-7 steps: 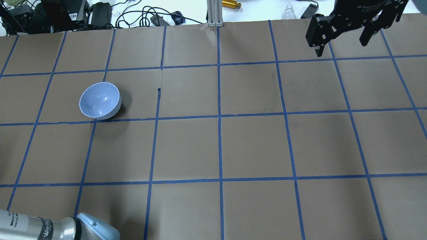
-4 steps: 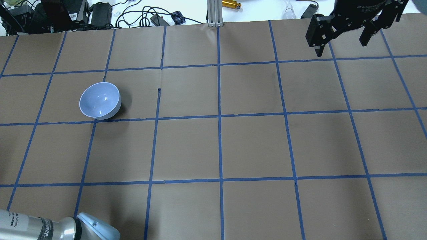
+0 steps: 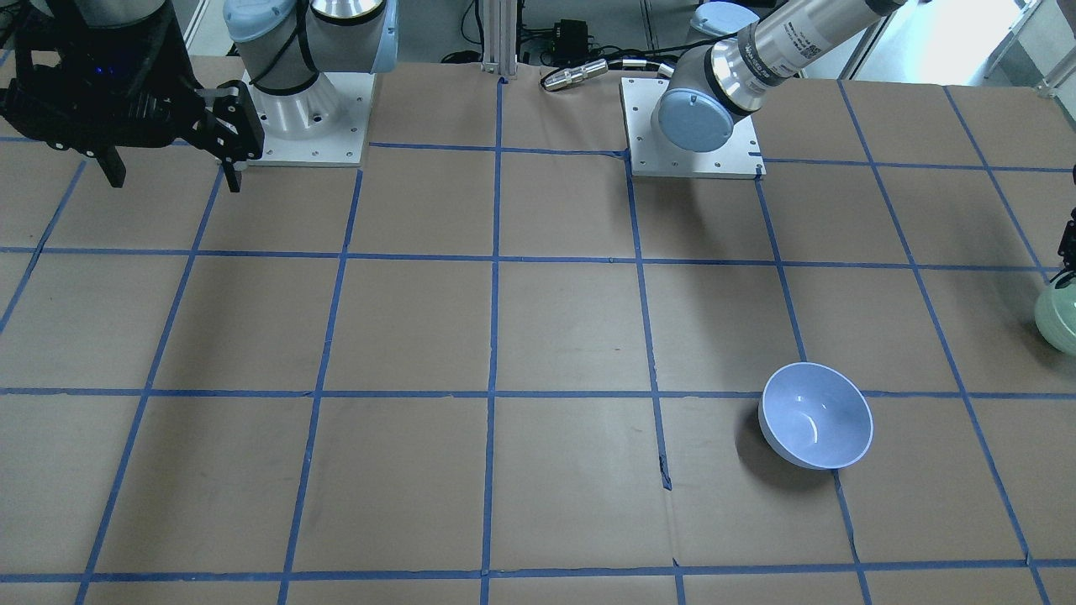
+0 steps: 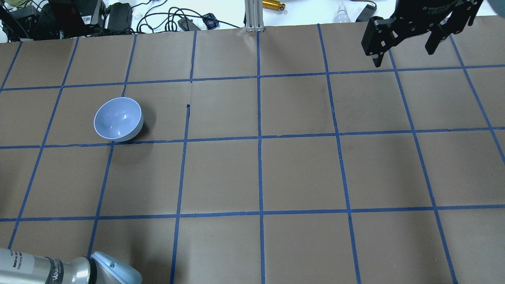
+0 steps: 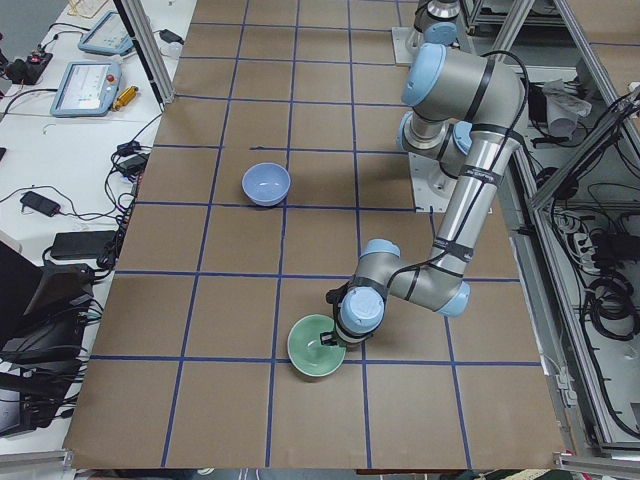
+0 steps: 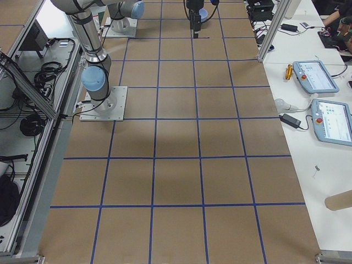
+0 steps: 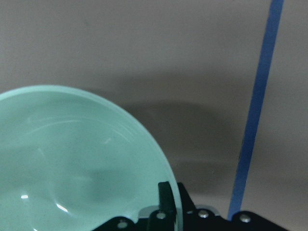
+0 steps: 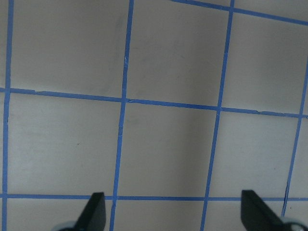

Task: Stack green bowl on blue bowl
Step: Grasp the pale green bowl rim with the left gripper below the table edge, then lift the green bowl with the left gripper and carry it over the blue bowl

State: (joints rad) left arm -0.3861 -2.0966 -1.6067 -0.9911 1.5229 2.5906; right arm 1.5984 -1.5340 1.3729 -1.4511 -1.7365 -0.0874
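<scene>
The green bowl (image 5: pixel 315 345) sits near the table's left end, at the right edge of the front view (image 3: pixel 1061 323); it is out of the overhead view. In the left wrist view it (image 7: pixel 72 168) fills the lower left. My left gripper (image 7: pixel 174 199) is shut on its rim, one finger inside and one outside. I cannot tell whether the bowl is lifted. The blue bowl (image 4: pixel 118 119) stands upright and empty on the left half of the table, well apart from the green bowl. My right gripper (image 4: pixel 404 53) is open and empty, high over the far right.
The table is brown paper with a grid of blue tape lines (image 4: pixel 259 138). Cables and boxes (image 4: pixel 118 17) lie beyond its far edge. A metal post (image 4: pixel 252 15) stands at the far middle. The left arm's elbow (image 4: pixel 71 268) shows at the near left corner.
</scene>
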